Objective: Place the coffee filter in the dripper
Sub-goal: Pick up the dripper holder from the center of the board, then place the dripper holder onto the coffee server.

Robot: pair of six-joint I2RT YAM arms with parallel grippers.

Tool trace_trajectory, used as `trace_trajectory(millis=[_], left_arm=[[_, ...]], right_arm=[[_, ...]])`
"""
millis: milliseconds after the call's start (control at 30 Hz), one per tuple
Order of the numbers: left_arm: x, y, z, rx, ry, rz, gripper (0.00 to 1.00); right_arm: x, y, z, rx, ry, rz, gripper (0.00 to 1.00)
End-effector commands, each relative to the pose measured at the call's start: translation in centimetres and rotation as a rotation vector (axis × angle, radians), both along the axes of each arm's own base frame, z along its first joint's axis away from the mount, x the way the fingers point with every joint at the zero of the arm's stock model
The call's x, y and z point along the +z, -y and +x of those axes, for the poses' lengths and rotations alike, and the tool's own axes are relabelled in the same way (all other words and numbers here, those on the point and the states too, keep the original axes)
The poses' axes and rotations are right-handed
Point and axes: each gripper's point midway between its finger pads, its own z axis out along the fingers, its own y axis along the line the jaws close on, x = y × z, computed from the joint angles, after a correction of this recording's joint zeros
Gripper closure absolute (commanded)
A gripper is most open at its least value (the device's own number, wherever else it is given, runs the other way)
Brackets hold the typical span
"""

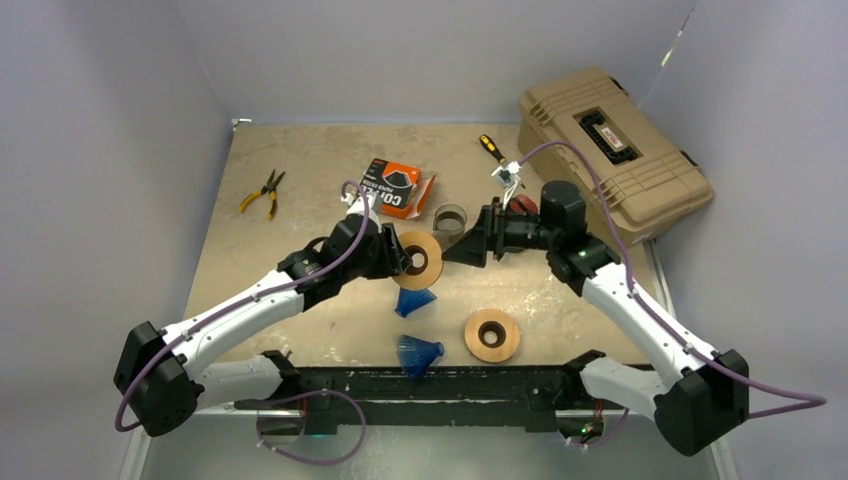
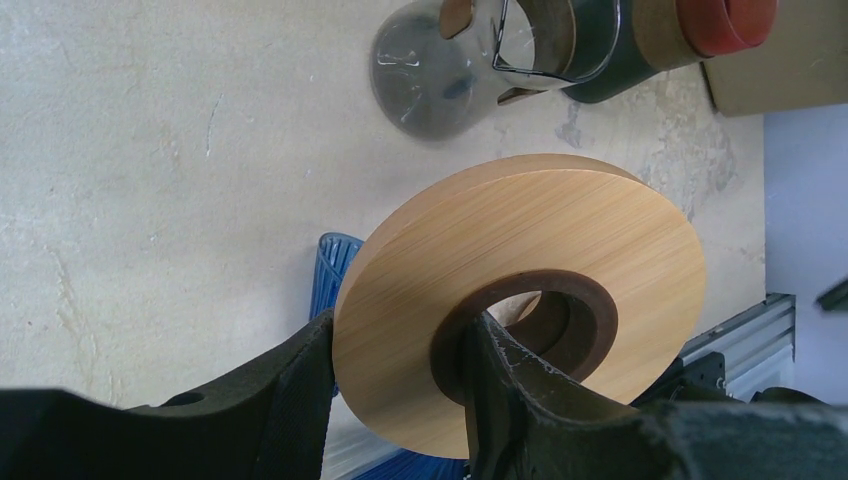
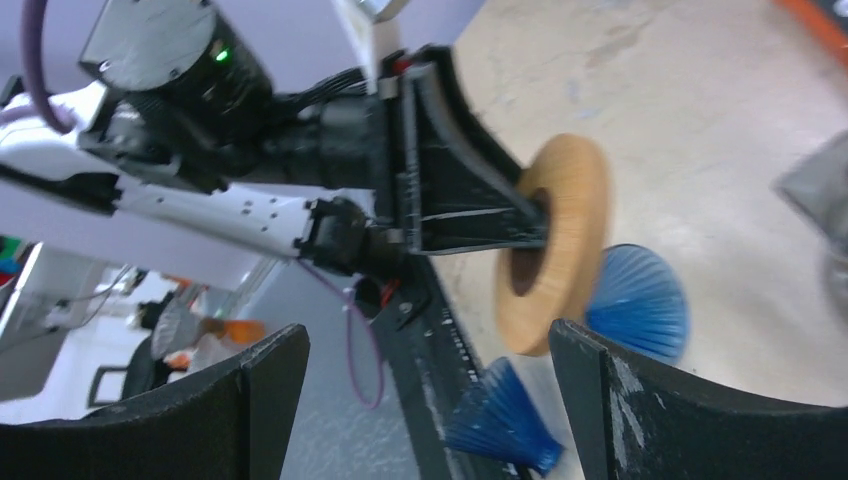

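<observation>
Wood is what your left jaws [image 2: 400, 350] hold: a flat wooden ring [image 2: 560, 250] with a dark inner lip. One finger passes through its hole and the other presses on its outer rim, so the jaws stand partly closed across the band of the ring. You carry it tilted on edge above the desk [image 1: 300, 160], its face turned towards your right arm.

Your right jaws [image 1: 462, 247] stand wide with nothing between them. They point left at the held ring and stop close to its right side. From your right wrist view the ring sits in line with the tip of the right-hand finger, farther out.

The coffee filter pack [image 1: 393, 187], orange and black, lies flat on the desk beyond your left jaws, towards the far wall. Neither pair of jaws touches it. A glass carafe [image 1: 450, 220] stands just to its right, between the pack and your right jaws.

Below the held ring a blue ribbed cone [image 1: 415, 300] lies on the desk. A second blue cone [image 1: 418, 353] lies nearer the arm bases, at the desk's front edge. A second wooden ring [image 1: 491, 335] lies flat just right of that cone.
</observation>
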Motion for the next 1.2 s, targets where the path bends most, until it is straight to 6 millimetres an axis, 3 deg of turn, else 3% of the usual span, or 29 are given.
trace_trajectory(millis=[0,100,167,467,733,900,1167], left_arm=[[4.1,2.2,1.3,-0.022,0.098,-0.124,1.00],[4.6,2.6,1.3,-0.037,0.104,-0.148,1.00],[4.8,2.8,1.2,-0.043,0.104,-0.159,1.00],[5.1,2.8,0.9,-0.052,0.111,-0.174,1.00],[5.2,3.2,0.6,-0.071,0.110,-0.203,1.00],[5.4,3.4,0.7,-0.079,0.121,-0.214,1.00],[5.4,3.8,0.9,-0.088,0.127,-0.213,1.00]], right_arm=[[0.8,-2.3,-1.4,0.050,-0.010,0.069,0.10],[0.3,-2.6,-1.3,0.034,-0.040,0.071,0.19],[0.0,-2.4,-0.8,-0.003,-0.050,0.054,0.20],[-1.8,-1.8,0.9,-0.110,-0.073,-0.018,0.08],[-2.8,-1.9,1.4,-0.118,-0.095,-0.036,0.11],[-3.2,-2.6,0.8,-0.070,-0.120,0.005,0.27],[-2.6,-3.3,1.0,-0.034,-0.123,0.046,0.65]])
